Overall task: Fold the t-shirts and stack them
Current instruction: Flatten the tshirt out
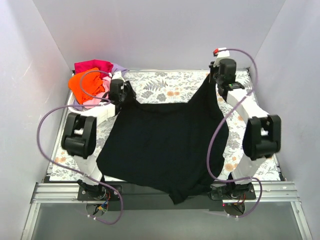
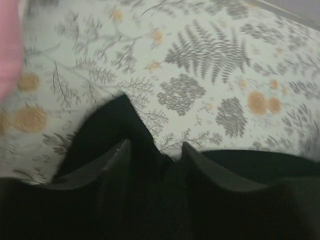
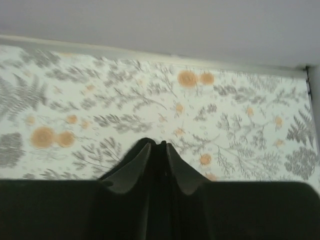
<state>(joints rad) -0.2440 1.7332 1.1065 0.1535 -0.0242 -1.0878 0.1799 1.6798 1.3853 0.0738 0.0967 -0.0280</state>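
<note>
Laying-out step: we see the black t-shirt (image 1: 160, 145) spread across frame centre, right gripper (image 3: 158, 144) clamped on its raised upper-right corner, left gripper (image 2: 152, 147) parted around the upper-left one; next, we judge, lower and release, then fold

A plain black t-shirt (image 1: 160, 145), a pale bench cloth (image 1: 165, 87) printed with grey ferns and small orange flowers, a plain orange t-shirt (image 1: 82, 85), a magenta-red t-shirt (image 1: 92, 65), a pink t-shirt (image 1: 96, 101), a lavender t-shirt (image 1: 119, 68), white-and-black robot arms (image 1: 95, 117) and purple cables (image 1: 245, 51).
</note>
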